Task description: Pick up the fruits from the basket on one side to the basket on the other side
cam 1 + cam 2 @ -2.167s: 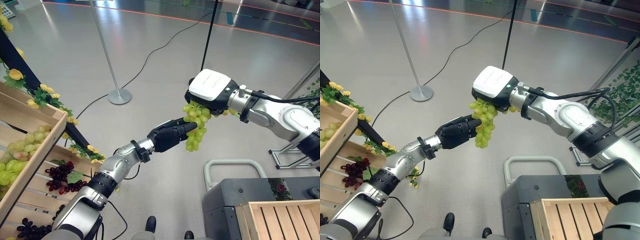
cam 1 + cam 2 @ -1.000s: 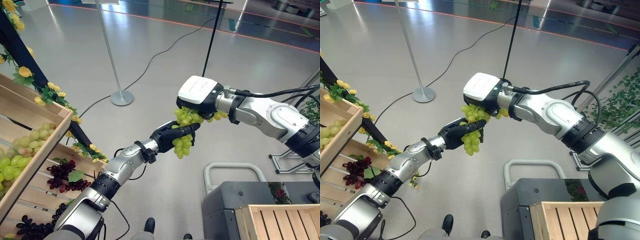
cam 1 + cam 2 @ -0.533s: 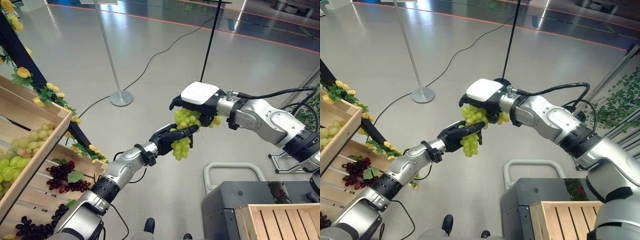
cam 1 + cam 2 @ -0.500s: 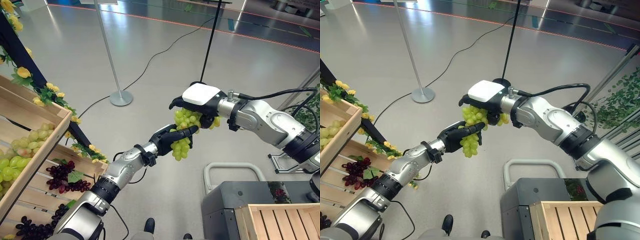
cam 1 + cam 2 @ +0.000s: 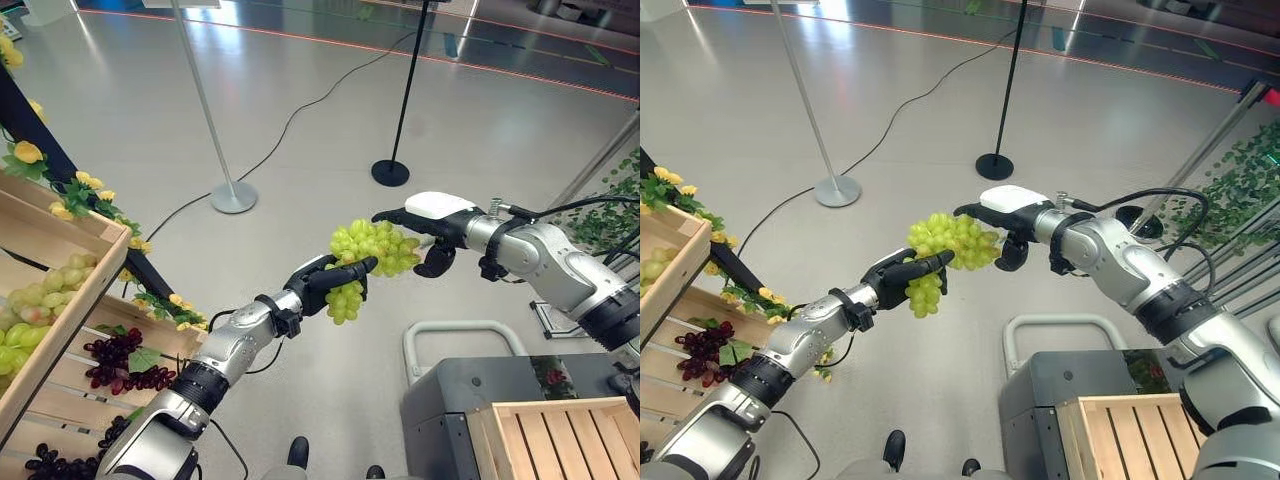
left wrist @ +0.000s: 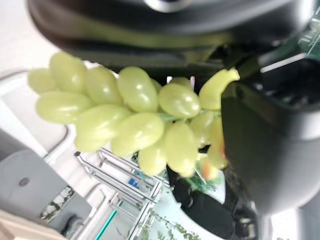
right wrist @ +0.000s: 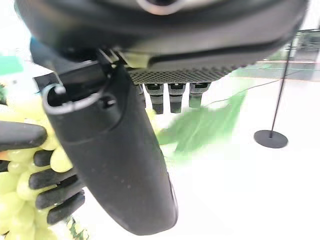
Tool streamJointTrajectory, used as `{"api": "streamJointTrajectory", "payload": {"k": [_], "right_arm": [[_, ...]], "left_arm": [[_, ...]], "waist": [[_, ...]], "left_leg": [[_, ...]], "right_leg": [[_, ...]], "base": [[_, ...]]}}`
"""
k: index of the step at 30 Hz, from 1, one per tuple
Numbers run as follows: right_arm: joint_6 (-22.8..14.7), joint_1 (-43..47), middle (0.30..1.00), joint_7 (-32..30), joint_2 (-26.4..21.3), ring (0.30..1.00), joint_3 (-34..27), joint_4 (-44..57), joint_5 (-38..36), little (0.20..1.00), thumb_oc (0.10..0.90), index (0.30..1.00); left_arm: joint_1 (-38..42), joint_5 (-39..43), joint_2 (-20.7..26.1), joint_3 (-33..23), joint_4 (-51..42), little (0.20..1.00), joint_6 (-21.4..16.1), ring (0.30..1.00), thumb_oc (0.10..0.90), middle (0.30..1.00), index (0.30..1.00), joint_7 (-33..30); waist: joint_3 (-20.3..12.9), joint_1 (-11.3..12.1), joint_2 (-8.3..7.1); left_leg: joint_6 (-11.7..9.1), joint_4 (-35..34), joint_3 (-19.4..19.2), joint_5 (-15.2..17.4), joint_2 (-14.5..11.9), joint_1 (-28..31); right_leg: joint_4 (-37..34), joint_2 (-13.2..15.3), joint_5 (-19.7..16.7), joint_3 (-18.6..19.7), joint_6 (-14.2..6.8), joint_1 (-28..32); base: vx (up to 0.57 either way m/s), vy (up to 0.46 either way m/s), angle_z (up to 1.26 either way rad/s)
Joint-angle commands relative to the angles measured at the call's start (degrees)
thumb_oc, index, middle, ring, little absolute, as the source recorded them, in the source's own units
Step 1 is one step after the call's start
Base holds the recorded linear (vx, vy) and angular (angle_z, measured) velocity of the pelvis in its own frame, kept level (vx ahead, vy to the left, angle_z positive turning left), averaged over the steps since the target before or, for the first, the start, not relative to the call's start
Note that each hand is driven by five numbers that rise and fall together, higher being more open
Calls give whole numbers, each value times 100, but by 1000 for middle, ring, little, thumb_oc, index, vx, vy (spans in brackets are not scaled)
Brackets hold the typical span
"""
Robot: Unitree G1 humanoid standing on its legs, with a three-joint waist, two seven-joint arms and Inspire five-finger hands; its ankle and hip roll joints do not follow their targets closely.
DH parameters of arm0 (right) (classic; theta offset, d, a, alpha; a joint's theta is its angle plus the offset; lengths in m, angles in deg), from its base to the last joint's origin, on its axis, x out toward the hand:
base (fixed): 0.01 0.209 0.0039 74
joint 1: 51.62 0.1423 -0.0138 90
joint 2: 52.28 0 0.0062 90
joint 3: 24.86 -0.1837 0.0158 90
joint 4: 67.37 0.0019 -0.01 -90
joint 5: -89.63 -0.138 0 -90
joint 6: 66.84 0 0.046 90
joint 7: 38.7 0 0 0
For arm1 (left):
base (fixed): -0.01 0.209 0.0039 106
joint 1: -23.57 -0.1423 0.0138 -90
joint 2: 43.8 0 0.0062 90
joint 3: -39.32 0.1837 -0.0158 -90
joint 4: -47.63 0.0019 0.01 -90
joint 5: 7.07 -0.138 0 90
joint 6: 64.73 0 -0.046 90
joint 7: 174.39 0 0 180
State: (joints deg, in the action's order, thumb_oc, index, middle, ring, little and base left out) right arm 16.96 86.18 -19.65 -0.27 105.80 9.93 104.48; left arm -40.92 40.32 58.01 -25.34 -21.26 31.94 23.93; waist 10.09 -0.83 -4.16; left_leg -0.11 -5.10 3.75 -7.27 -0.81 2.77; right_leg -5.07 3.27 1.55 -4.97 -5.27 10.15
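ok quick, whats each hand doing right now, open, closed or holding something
Left hand: closed on the green grape bunch.
Right hand: open, fingers straight, lying against the top of the bunch.

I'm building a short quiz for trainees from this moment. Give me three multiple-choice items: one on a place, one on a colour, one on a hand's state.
1. Where is the grape bunch?
A. in mid-air between the hands
B. in the crate
C. on the floor

2. What colour is it?
A. purple
B. green
C. red

3. What is the left hand's state?
A. flat open
B. curled empty
C. shut on the bunch

Key: 1 A, the grape bunch hangs above the floor between left hand and right hand. 2 B, its grapes are green. 3 C, fingers curl round it.
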Motion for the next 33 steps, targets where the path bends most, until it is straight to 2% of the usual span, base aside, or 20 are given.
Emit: {"api": "streamJointTrajectory", "payload": {"k": [1, 7, 10, 11, 12, 15, 18, 22, 24, 25, 26, 27, 28, 31, 33], "right_arm": [[129, -6, 900, -126, -428, 900, -549, -73, -360, 900, 800, 900], [315, -365, 900, -218, -476, 900, -955, -52, -646, 900, 800, 900], [315, -366, 900, -218, -476, 900, -956, -52, -646, 900, 800, 900], [518, -1041, 900, -434, -343, 900, -1552, -121, -935, 900, 800, 900], [657, -1381, 900, -543, -210, 900, -1820, -173, -1059, 900, 800, 900], [921, -2007, 900, -615, 161, 900, -2281, -333, -1379, 900, 800, 900], [1315, -2701, 900, -741, 795, 900, -2679, -441, -2330, 900, 800, 900], [1264, -3457, 900, -913, 1605, 900, -2986, -420, -3095, 900, 800, 900], [1153, -3887, 900, -1076, 1943, 900, -3119, -357, -3073, 900, 800, 900], [1125, -4123, 900, -1206, 2096, 900, -3178, -346, -3079, 900, 800, 900], [1104, -4213, 900, -1232, 2152, 900, -3197, -371, -3107, 900, 800, 900], [996, -4307, 900, -1165, 2274, 900, -3160, -521, -3164, 900, 800, 900], [938, -4292, 900, -1069, 2322, 900, -3096, -635, -3153, 900, 800, 900], [833, -4253, 900, -1087, 2426, 900, -2835, -866, -3090, 900, 800, 900], [837, -4306, 900, -1069, 2510, 900, -2766, -1003, -3149, 900, 800, 900]], "left_arm": [[331, 52, -204, -450, 31, 300, -1024, 300, 400, 300, 300, 168], [224, -4, -125, -603, 45, 300, -1142, 300, 400, 300, 300, 107], [224, -3, -125, -603, 45, 300, -1142, 300, 400, 300, 300, 107], [27, 144, -106, -906, -149, 300, -1301, 300, 400, 300, 300, 105], [-70, 216, -117, -1009, -314, 300, -1364, 300, 400, 300, 300, 135], [-289, 167, -167, -1217, -794, 300, -1383, 300, 400, 300, 300, 73], [-526, -178, -210, -1316, -1378, 300, -1380, 300, 400, 300, 300, -347], [-782, -489, -211, -1465, -1673, 300, -1532, 300, 400, 300, 300, -557], [-848, -512, -208, -1464, -1755, 300, -1547, 300, 400, 300, 300, -406], [-818, -517, -209, -1400, -1800, 300, -1527, 300, 400, 300, 300, -268], [-783, -513, -213, -1358, -1815, 300, -1534, 300, 400, 300, 300, -240], [-745, -617, -214, -1321, -1847, 300, -1657, 300, 400, 300, 300, -330], [-757, -661, -208, -1359, -1908, 300, -1686, 300, 400, 300, 300, -445], [-804, -594, -166, -1433, -2094, 300, -1828, 300, 400, 300, 300, -655], [-825, -598, -155, -1508, -2288, 300, -1856, 300, 400, 300, 300, -657]], "waist": [[-775, 86, -111], [-757, 64, -117], [-757, 64, -118], [-708, 53, -98], [-708, 78, -105], [-684, 138, -81], [-645, 242, -41], [-584, 338, 67], [-524, 281, 146], [-476, 166, 187], [-459, 124, 200], [-429, 114, 173], [-414, 168, 160], [-320, 278, 182], [-242, 326, 172]], "left_leg": [[-239, 10, -514, 651, -241, 491], [-235, 10, -515, 659, -238, 499], [-235, 10, -516, 659, -238, 499], [-240, 10, -508, 677, -248, 524], [-243, 10, -491, 669, -248, 497], [-245, 10, -445, 665, -249, 473], [-217, 10, -313, 654, -244, 444], [-129, 10, -42, 578, -182, 387], [-46, 10, 312, 498, -144, 361], [4, 10, 676, 437, -107, 355], [17, 10, 833, 405, -92, 341], [-35, 10, 995, 373, -90, 316], [-99, 10, 990, 353, -122, 281], [-233, 10, 943, 192, -198, 149], [-323, 261, 483, 241, -212, 56]], "right_leg": [[7, 301, -452, -205, -128, -242], [7, 308, -445, -193, -132, -234], [7, 308, -445, -193, -132, -234], [15, 318, -424, -218, -133, -204], [16, 330, -429, -238, -131, -222], [32, 346, -406, -301, -126, -215], [140, 361, -323, -393, -100, -189], [662, 328, -52, -409, -55, -298], [1031, 242, 117, -119, 5, -433], [1154, 132, 175, 242, 84, -505], [1127, 66, 170, 413, 131, -513], [916, 7, 114, 400, 195, -437], [780, 49, 56, 248, 174, -375], [575, -38, -24, 204, 179, -283], [492, -22, -77, -60, 204, -179]], "base": [[2, -2, -3], [0, 0, 0], [9, -11, 0], [33, -54, -1], [35, -67, 0], [11, -46, 0], [7, -101, 7], [9, -148, 16], [40, -191, 39], [48, -189, 59], [-11, -322, 110], [-73, -304, 153], [-93, -288, 164], [-93, -189, 104], [-113, -72, 69]]}}
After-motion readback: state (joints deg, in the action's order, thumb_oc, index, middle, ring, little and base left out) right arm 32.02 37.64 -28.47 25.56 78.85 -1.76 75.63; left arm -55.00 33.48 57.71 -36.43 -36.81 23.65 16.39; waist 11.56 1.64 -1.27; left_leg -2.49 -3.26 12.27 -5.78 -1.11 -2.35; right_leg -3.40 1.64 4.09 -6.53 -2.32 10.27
